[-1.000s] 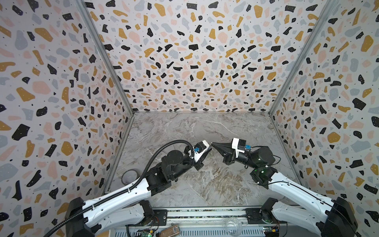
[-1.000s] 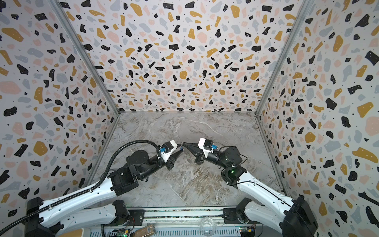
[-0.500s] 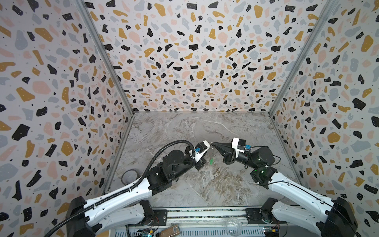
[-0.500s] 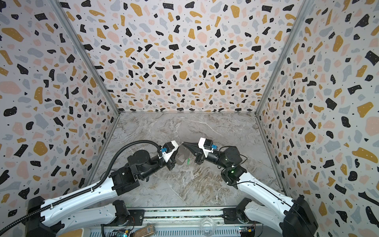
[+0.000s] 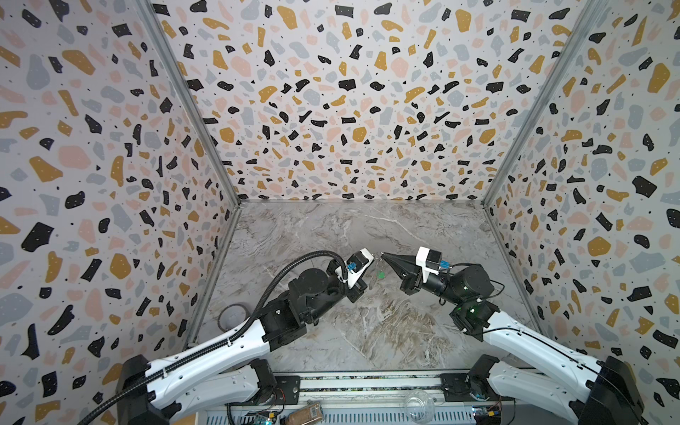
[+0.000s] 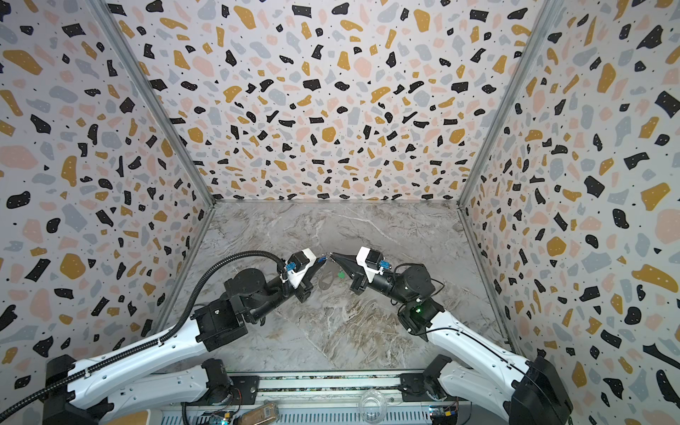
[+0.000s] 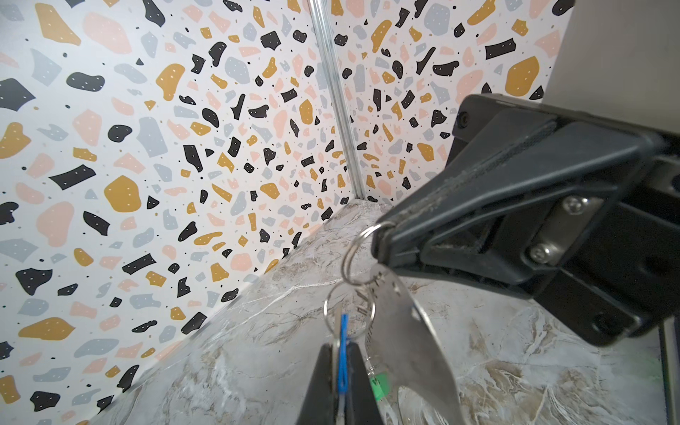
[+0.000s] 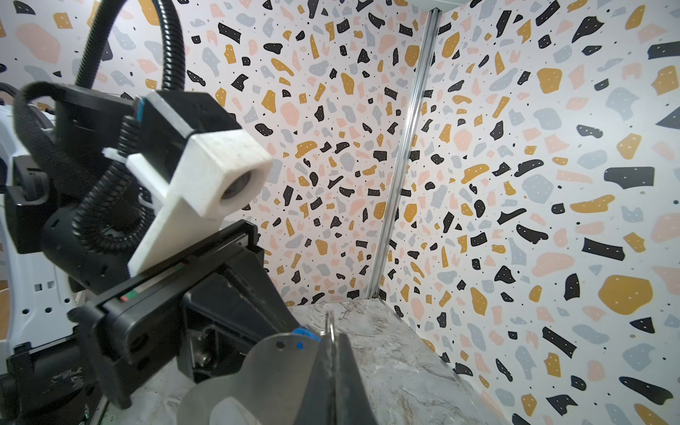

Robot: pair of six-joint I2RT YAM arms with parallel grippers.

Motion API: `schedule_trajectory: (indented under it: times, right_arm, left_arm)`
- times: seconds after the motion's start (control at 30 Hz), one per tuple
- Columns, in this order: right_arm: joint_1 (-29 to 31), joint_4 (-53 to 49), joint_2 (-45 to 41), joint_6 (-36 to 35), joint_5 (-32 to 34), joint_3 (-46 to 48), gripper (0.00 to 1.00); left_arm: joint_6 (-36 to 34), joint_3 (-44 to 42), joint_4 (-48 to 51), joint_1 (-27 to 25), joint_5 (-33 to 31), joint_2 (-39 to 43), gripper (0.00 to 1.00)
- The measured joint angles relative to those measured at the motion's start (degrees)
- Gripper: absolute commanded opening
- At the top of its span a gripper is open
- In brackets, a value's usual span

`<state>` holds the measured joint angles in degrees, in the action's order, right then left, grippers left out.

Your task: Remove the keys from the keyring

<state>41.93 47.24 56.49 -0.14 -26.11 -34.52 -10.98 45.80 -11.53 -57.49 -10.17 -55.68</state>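
Left gripper [image 7: 341,358]: fingers clamped on the blue tag [image 7: 344,331], seen edge-on. Middle, above the marble floor [image 6: 331,331]: keyring [image 7: 404,331] hangs in the air between both grippers, its flat grey strap drooping from two metal ring links [image 7: 354,257]; green tag [image 7: 381,382] dangles just beside the strap. Right gripper [image 7: 381,239]: fingers closed, pinching the keyring by its upper ring link.

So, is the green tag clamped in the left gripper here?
No, the left gripper is shut on the blue tag, while the green tag hangs free beside it.
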Motion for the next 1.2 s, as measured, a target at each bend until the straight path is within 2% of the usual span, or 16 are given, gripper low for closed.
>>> schedule_trajectory:
  times: [0.43,0.73,1.2]
  right_arm:
    - [0.2,2.0,-0.9,-0.2,1.1,2.7,0.00]
    - [-1.5,6.1,-1.0,0.9,-1.9,5.0,0.00]
    - [-2.6,7.0,-0.9,-0.3,-5.4,5.0,0.00]
  left_arm:
    - [-0.2,0.0,0.9,-0.1,-0.4,0.4,0.00]
    - [-0.6,0.5,1.5,-0.4,0.3,0.5,0.00]
    - [-3.2,3.0,3.9,-0.4,1.3,0.3,0.00]
